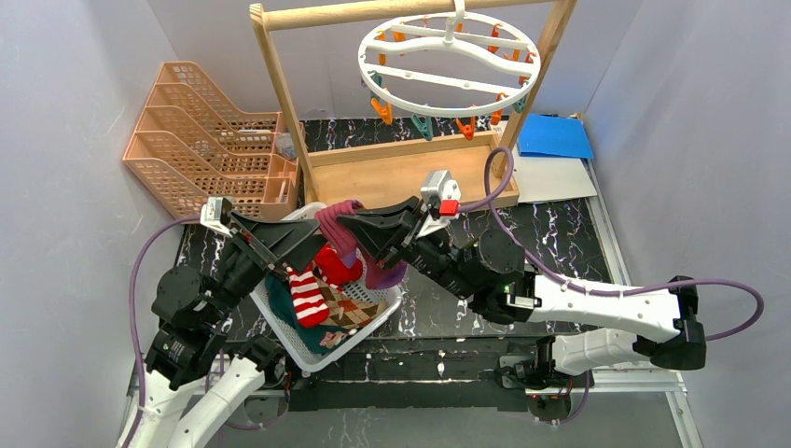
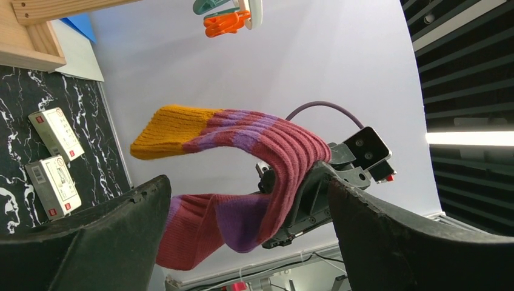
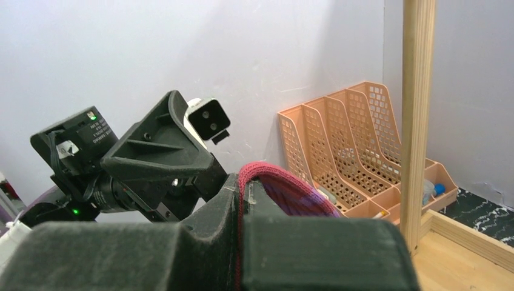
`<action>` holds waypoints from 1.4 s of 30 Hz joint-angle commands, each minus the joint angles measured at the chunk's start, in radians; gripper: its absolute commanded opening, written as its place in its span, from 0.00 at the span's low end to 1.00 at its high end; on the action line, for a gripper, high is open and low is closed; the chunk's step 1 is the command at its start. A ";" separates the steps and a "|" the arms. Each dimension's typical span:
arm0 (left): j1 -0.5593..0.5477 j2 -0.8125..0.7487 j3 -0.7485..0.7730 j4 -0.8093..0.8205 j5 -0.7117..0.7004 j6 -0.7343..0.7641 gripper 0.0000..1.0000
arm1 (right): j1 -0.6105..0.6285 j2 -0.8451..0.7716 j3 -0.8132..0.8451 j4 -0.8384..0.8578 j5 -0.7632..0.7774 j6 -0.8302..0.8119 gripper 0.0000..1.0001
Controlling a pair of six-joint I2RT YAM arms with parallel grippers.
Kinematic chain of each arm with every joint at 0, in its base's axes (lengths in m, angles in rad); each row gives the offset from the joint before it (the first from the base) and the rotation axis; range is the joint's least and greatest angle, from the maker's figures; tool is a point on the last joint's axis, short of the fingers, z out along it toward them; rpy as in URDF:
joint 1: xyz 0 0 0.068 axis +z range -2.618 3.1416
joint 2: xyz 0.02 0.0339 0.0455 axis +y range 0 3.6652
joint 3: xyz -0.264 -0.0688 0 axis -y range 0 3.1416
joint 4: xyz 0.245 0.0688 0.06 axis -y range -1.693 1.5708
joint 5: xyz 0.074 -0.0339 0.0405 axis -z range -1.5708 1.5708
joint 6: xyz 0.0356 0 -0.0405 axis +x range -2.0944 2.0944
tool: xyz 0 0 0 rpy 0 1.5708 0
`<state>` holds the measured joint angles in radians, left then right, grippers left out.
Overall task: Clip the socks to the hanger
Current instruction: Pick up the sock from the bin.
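Trays of peach plastic mesh (image 1: 201, 131) stand at ten o'clock on the black marbled desk (image 1: 578, 224). Just right of them, the left fingers (image 2: 103, 236) are spread wide and hold nothing. From the left wrist, the maroon sock shows framed between them, and no contact shows.

Below that arm, at seven o'clock on the desk, sits a white basket (image 1: 280, 338). Socks are piled in it: a red one with white stripes (image 1: 306, 297), an argyle one (image 1: 353, 308) and a dark teal one (image 1: 312, 338).

Above the basket's far rim the maroon sock (image 2: 273, 145) is up in the air. It is draped over the right fingers (image 3: 315, 254), which are clamped tight on its middle. Its orange cuff (image 2: 170, 130) juts out on one side, and the other end, with a purple patch, droops below.

At twelve o'clock a wooden rack (image 1: 275, 84) carries the white round hanger (image 1: 452, 109) on its top bar. Orange clips (image 1: 381, 112) and teal clips (image 1: 424, 126) dangle from the ring. The held sock is toward seven o'clock of the hanger and well apart from it.

At two o'clock a blue folder (image 1: 555, 135) lies beside a white sheet (image 1: 550, 177).
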<state>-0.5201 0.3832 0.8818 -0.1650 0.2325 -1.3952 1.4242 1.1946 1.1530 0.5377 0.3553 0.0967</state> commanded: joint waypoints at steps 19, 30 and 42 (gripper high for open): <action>-0.004 0.117 0.038 0.242 -0.023 -0.072 0.91 | -0.001 -0.015 -0.015 0.043 -0.115 0.098 0.01; -0.004 0.143 0.024 0.316 -0.006 -0.017 0.30 | -0.001 -0.098 -0.118 0.000 -0.084 0.129 0.01; -0.004 0.080 0.140 0.092 -0.118 0.595 0.10 | -0.001 -0.105 -0.065 -0.287 -0.162 0.227 0.66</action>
<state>-0.5209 0.5114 0.9604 -0.0010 0.1673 -1.1580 1.4242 1.1080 1.0363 0.3569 0.2287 0.2584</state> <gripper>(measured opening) 0.127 0.442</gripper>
